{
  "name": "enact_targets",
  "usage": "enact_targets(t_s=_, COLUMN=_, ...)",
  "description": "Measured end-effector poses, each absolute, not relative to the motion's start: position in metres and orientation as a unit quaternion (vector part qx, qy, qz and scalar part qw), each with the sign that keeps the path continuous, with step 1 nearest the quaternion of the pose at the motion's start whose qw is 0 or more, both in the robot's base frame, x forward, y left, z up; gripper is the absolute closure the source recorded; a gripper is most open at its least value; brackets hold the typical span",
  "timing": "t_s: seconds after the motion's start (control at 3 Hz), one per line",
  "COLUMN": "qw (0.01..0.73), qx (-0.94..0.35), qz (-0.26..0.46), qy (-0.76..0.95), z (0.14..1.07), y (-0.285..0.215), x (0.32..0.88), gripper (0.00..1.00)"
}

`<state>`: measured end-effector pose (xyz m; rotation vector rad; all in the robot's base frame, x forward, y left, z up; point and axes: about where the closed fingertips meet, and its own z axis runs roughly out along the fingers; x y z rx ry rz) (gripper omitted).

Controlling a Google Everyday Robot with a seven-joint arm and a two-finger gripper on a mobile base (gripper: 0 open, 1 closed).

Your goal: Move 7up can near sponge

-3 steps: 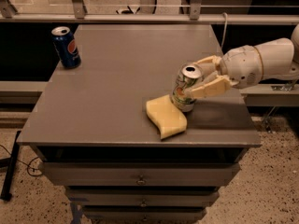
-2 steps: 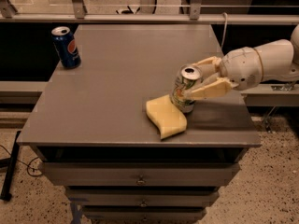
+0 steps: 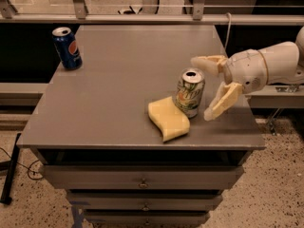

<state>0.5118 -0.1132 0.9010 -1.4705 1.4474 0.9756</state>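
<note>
The 7up can, pale silver with green and yellow markings, stands upright on the grey table, right next to the pale-yellow wavy sponge at its left front. My gripper is at the can's right, open, with one finger behind the can and the other finger to its right front. Neither finger appears to touch the can.
A dark blue Pepsi can stands at the table's far left corner. The can and sponge are near the table's right front edge. Drawers sit below the tabletop. A rail and window ledge run behind the table.
My gripper has opened and let go of the 7up can, pulling back a little to the right. The can stays upright beside the sponge.
</note>
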Motion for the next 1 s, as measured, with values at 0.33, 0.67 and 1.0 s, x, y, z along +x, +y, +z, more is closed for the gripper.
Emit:
enact_targets(t_s=0.33, qw=0.419, qx=-0.571, qz=0.380, qy=0.594, z=0.900, y=-0.130, x=0.515, gripper=0.00)
enact_targets(t_s=0.67, qw=0.437, qx=-0.536, qz=0.346, qy=0.634, z=0.904, y=-0.179, x=0.527, gripper=0.00)
enact_targets(t_s=1.0, qw=0.439, qx=-0.533, qz=0.342, qy=0.637, z=0.905, y=-0.183, x=0.529, gripper=0.00)
